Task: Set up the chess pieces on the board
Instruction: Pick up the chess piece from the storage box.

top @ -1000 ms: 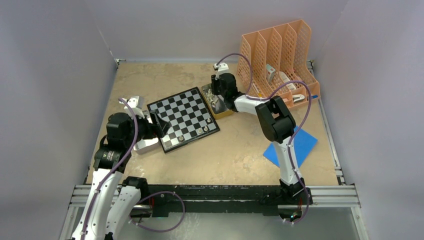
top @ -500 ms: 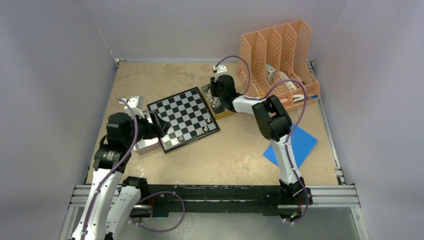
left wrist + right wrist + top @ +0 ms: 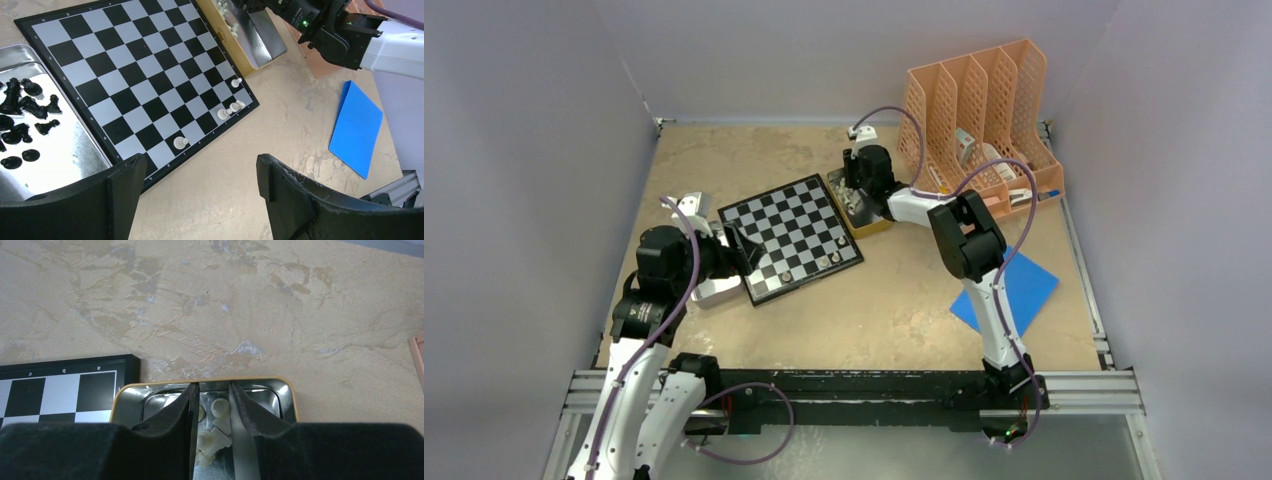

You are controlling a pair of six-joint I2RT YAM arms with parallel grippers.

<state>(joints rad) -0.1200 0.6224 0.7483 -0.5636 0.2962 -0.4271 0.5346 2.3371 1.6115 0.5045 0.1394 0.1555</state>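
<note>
Okay, big to small. Desk (image 3: 894, 310) carries the board (image 3: 791, 235) centre-left, turned at an angle. An orange file rack (image 3: 979, 110) sits far right and a blue sheet (image 3: 1014, 290) near right, both well apart from the play area.

A silver tray (image 3: 65, 150) touches the board's left edge and stocks the black pieces (image 3: 22, 107). A gold-rimmed tray (image 3: 265, 395) lies just beside the board's far-right edge and stocks pale pieces (image 3: 212, 440). My guess is each colour is staged on the side of the arm that will fetch it.

Left claw (image 3: 200, 170) hangs over the board's near-left edge, spread wide and empty. I judge it's parked clear while the other arm works.

Right claw (image 3: 212, 390) points down into the gold tray with its fingers a narrow gap apart and pale pieces showing between them. Can't tell if it's clamped on one or only lined up.

Only a few pale pieces (image 3: 230, 111) stand on the board so far, along the near-right rows, one more (image 3: 180, 143) off to their left. No black ones are placed. Early in the setup, I reckon.
</note>
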